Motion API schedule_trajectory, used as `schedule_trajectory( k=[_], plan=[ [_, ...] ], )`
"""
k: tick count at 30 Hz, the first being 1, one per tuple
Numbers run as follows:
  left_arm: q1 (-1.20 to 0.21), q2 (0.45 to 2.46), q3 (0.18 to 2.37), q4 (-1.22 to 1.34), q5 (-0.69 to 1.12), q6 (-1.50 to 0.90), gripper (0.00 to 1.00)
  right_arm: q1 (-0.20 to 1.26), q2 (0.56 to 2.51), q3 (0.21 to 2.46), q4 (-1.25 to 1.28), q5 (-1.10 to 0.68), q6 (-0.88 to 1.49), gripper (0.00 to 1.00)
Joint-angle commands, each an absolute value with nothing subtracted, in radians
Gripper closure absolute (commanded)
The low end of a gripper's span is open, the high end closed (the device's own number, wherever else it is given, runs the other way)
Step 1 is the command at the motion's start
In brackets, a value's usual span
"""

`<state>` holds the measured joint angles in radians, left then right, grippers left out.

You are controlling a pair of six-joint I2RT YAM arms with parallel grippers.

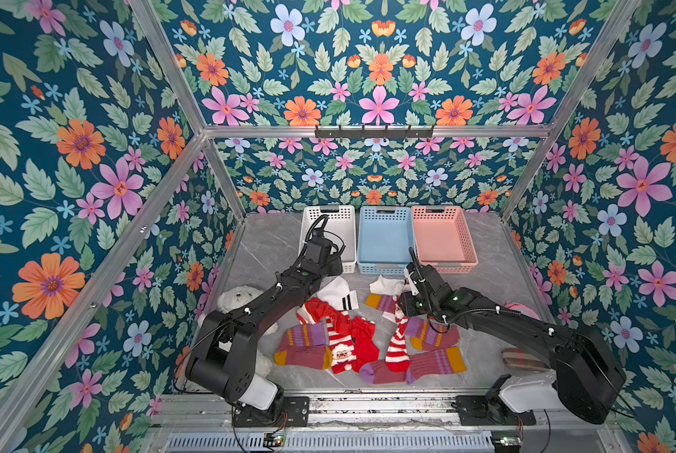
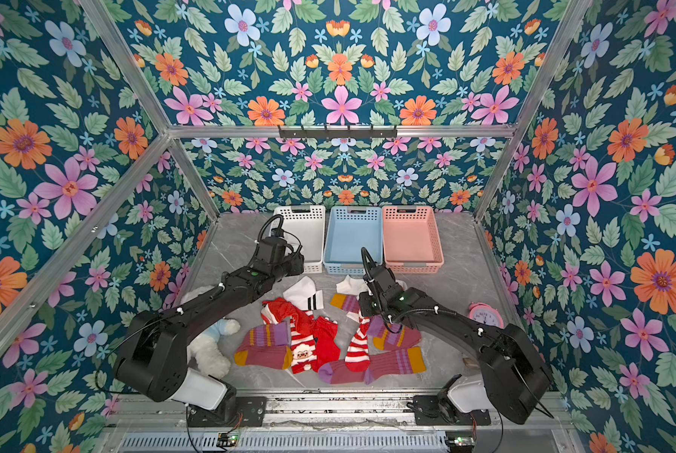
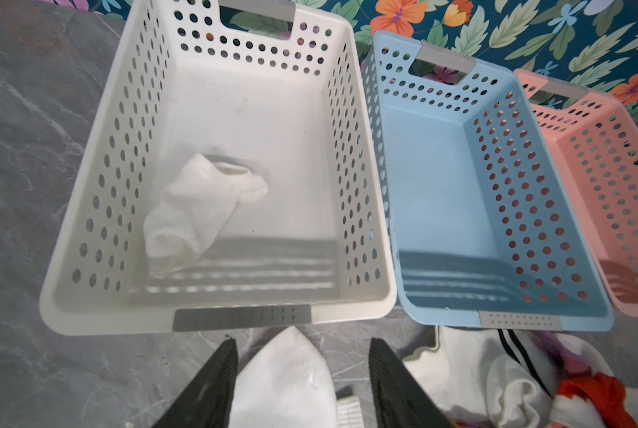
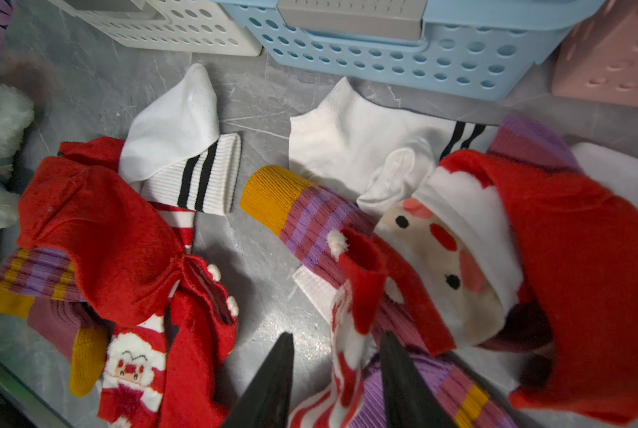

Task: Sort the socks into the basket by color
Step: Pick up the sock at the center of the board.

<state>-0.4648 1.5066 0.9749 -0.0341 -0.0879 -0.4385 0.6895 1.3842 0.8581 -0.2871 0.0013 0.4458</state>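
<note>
Nearest the front, maroon socks (image 1: pixel 411 366) with mustard toes lie loosely overlapped with red Santa socks (image 1: pixel 342 353) in two separate groups on the grey bench (image 1: pixel 266 243). Just behind them, the right pincer (image 4: pixel 336 336) hangs low over a red-and-white striped sock (image 4: pixel 343 370). Its jaws stand apart, and the striped leg runs up between them with a gap on each side. A teddy bear (image 1: pixel 236 296) lies at the left, partly under the left arm.

Farther back, a white sock with black stripes (image 1: pixel 338 294) and a second white sock (image 1: pixel 385 284) lie on the bench in front of the baskets. The left pincer (image 3: pixel 302 341) hovers above the toe of the striped-cuff one, spread wide and gripping nothing.

At the back, a white basket (image 1: pixel 346 219), a blue basket (image 1: pixel 383 211) and a pink basket (image 1: pixel 466 239) stand side by side in a row. One plain white sock (image 3: pixel 199 207) lies inside the white basket.
</note>
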Motion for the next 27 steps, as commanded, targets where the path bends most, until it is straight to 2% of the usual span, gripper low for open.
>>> schedule_trajectory(
  k=[1,6,14,27],
  plan=[
    [-0.469,1.501,0.973,-0.003,-0.097,-0.454,0.40,0.690,1.393,0.862,-0.268,0.015,0.469,0.62],
    [-0.476,1.501,0.973,-0.003,-0.098,-0.454,0.40,0.689,1.404,0.862,-0.267,0.024,0.475,0.72],
    [-0.483,1.483,0.968,-0.005,-0.102,-0.454,0.39,0.690,1.386,0.873,-0.271,0.026,0.478,1.00],
    [-0.494,1.454,0.951,-0.005,-0.113,-0.464,0.37,0.665,1.169,0.999,-0.338,0.087,0.383,1.00]
  ],
)
